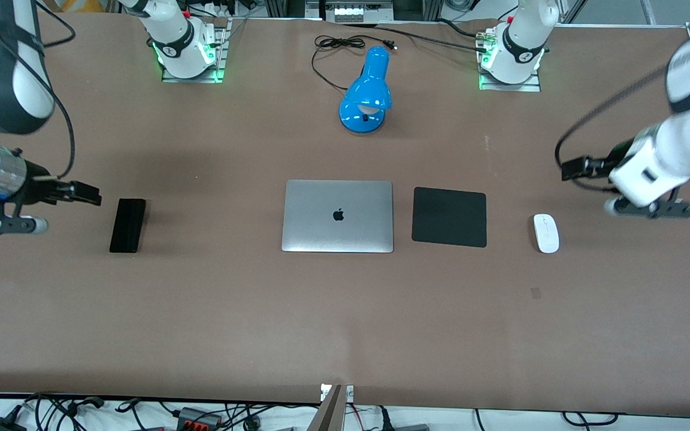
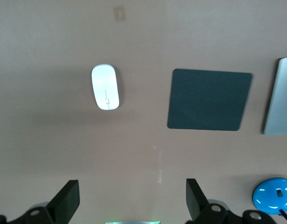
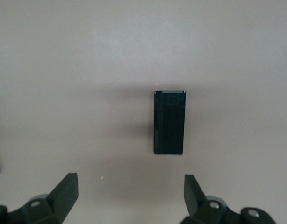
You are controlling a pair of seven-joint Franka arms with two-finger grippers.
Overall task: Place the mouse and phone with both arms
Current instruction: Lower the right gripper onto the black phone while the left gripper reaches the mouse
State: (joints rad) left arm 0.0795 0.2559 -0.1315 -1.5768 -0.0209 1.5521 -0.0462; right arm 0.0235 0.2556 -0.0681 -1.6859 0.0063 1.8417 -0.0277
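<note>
A small white mouse (image 1: 545,233) is lying flat on the brown bench (image 1: 345,311) toward the left arm's end, just beside a black mouse pad (image 1: 450,216) but not touching it. A slim black phone (image 1: 127,225) is lying flat toward the right arm's end of the bench, well apart from everything else. Between them a closed silver laptop (image 1: 338,216) is sitting near the middle, beside the mouse pad. A blue desk lamp (image 1: 367,93) is resting farther from the front camera than the laptop, its black cord (image 1: 336,51) trailing toward the robots' bases.

The left end effector (image 2: 132,200) is hanging in the air over bare bench near the mouse, its two fingers spread wide apart and holding nothing. The right end effector (image 3: 130,197) is hanging over bare bench beside the phone, its fingers likewise spread wide and holding nothing. In each wrist view the object is lying clear of the fingertips (image 3: 68,183).
</note>
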